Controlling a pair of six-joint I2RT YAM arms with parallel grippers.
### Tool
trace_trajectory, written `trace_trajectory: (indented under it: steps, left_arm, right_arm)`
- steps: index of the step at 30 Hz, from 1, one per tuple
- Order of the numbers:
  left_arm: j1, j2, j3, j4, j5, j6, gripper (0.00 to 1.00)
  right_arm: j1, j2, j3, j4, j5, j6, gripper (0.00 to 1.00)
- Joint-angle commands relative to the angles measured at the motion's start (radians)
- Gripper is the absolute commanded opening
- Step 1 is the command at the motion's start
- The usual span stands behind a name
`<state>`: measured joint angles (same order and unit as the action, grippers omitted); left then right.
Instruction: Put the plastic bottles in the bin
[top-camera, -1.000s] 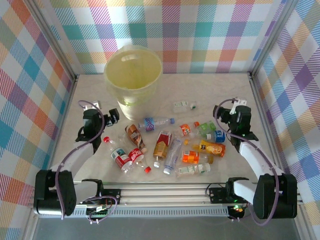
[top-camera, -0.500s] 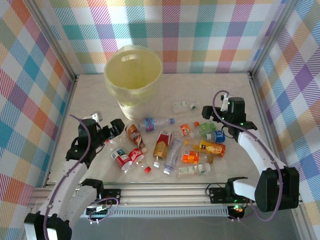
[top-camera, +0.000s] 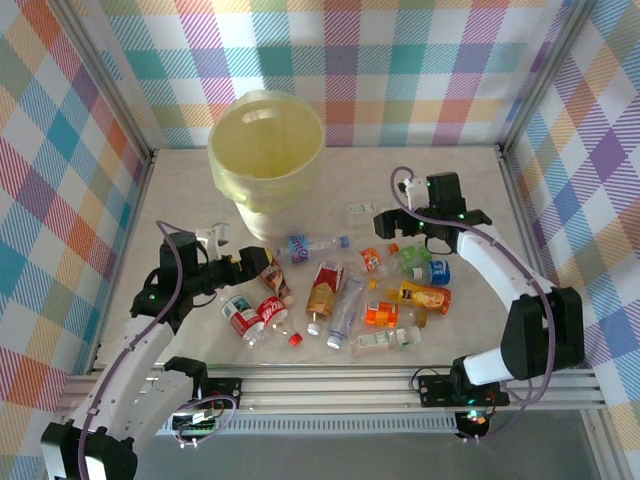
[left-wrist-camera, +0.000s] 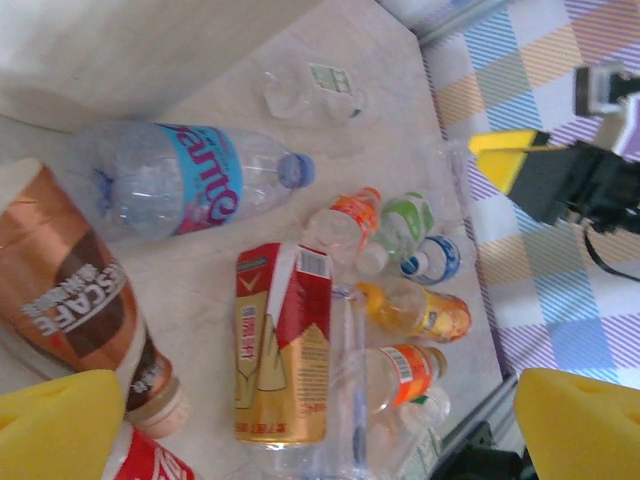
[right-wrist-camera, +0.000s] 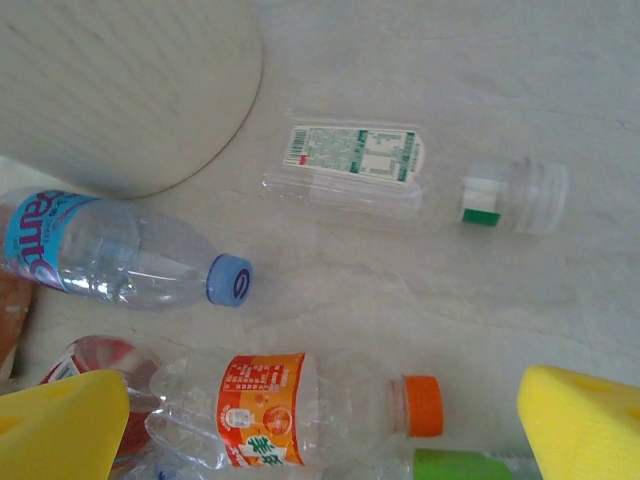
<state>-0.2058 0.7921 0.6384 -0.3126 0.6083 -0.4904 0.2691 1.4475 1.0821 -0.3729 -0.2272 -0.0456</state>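
Left jaws: apart, holding nothing, well above the brown-label bottle (left-wrist-camera: 80, 300), which lies on its side at the left end of the heap. Right jaws: apart, holding nothing, above the orange-label bottle (right-wrist-camera: 290, 405), with the blue-label bottle (right-wrist-camera: 90, 255) and a flattened clear bottle (right-wrist-camera: 350, 165) just beyond. Plastic bottles (top-camera: 325, 288): about a dozen, all lying on the worktop (top-camera: 470, 180) between the arms, on the near side of the bin (top-camera: 265, 195). None appears to be inside it, though its cloudy wall leaves that unsure. Handling, as judged: empty by the look of them, hence light; thin walls that give under a squeeze; slick, round, apt to roll. Best taken across the labelled belly at mid-length, not the neck; crushed ones across their narrow edges.
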Motion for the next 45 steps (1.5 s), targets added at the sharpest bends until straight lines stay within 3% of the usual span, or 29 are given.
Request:
trace_trajectory:
  steps: [1, 9, 18, 25, 38, 45]
  left_arm:
    - [-0.031, -0.006, 0.068, 0.005, 0.051, 0.034, 1.0]
    - [-0.112, 0.028, 0.226, -0.141, 0.08, 0.154, 1.0]
    - [-0.145, 0.102, 0.32, -0.303, 0.185, 0.374, 1.0]
    - [-0.145, 0.106, 0.275, -0.246, 0.206, 0.371, 1.0]
    - [-0.145, 0.092, 0.262, -0.249, 0.177, 0.371, 1.0]
    - [-0.145, 0.094, 0.258, -0.252, 0.166, 0.371, 1.0]
  right_arm:
    - [0.041, 0.075, 0.084, -0.087, 0.071, -0.152, 1.0]
    - [0.062, 0.22, 0.186, -0.074, 0.202, -0.323, 1.0]
    - [0.061, 0.401, 0.36, -0.147, 0.185, -0.412, 1.0]
    - [0.067, 0.507, 0.51, -0.257, 0.091, -0.454, 1.0]
    - [0.081, 0.68, 0.67, -0.332, 0.133, -0.516, 1.0]
    - [0.088, 0.721, 0.648, -0.273, 0.187, -0.508, 1.0]
